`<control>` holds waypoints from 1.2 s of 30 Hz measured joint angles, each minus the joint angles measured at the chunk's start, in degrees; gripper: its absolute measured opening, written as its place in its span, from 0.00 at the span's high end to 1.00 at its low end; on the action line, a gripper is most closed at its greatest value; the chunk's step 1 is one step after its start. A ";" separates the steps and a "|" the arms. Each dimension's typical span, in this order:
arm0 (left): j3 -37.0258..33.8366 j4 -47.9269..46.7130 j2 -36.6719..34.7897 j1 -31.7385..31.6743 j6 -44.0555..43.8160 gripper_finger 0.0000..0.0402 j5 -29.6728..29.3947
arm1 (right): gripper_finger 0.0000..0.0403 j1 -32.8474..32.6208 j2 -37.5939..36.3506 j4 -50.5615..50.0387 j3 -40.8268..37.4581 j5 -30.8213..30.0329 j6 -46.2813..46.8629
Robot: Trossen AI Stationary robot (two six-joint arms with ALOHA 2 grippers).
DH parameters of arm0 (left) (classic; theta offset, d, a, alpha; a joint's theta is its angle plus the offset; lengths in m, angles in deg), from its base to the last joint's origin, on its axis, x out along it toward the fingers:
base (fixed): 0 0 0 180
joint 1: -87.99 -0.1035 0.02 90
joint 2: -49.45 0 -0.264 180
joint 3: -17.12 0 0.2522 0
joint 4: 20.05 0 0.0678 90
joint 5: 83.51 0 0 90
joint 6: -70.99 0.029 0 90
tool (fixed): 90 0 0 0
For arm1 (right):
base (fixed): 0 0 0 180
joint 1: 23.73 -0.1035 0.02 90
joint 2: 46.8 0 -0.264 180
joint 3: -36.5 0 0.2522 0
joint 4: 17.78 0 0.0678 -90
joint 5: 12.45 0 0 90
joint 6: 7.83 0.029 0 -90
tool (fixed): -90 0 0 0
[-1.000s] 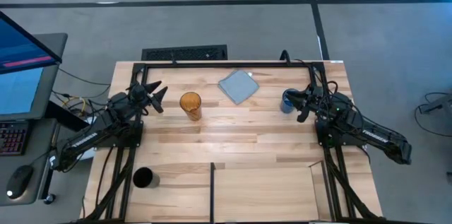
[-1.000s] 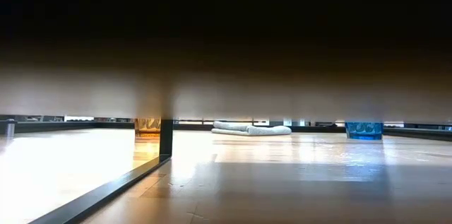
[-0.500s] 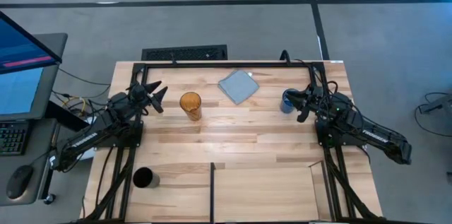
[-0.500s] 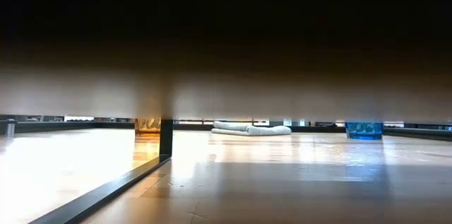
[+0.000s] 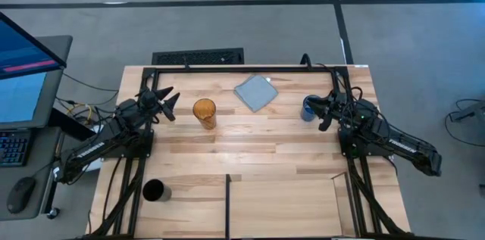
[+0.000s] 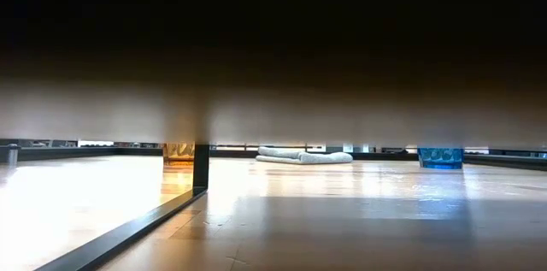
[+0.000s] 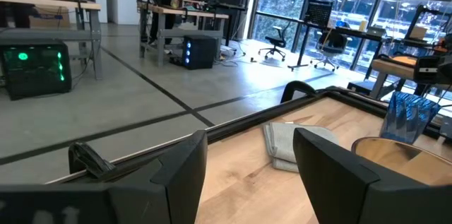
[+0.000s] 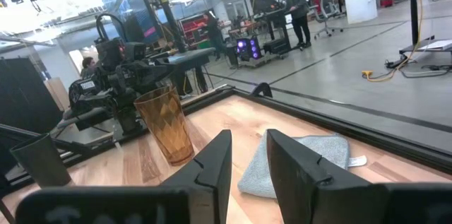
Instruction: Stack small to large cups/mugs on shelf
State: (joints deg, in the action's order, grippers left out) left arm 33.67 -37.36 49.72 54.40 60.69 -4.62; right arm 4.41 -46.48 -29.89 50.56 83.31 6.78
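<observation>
I am holding my left gripper (image 5: 170, 104) half open, just beside the amber tumbler (image 5: 204, 113) near the far middle of the table (image 5: 258, 149). My right gripper (image 5: 322, 113) is hovering above the blue cup (image 5: 308, 109) by the far right edge; its fingers (image 8: 212, 164) are standing partly apart with nothing between them, so I am not gripping the cup. The black cup (image 5: 154, 191) is standing alone near the front left corner, left of the black divider bar (image 5: 227, 204). The shelf (image 5: 280, 202) is holding no cups, so I judge stacking is only beginning. Next I need to close on one cup and carry it over.
</observation>
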 joint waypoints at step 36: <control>-0.22 2.98 0.00 -0.01 -3.70 0.49 -1.33 | 0.72 0.00 0.00 0.02 -0.01 -0.02 0.00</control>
State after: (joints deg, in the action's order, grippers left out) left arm 33.45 -34.38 49.72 54.39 56.99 -5.95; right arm 4.41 -46.48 -29.87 50.55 83.29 6.78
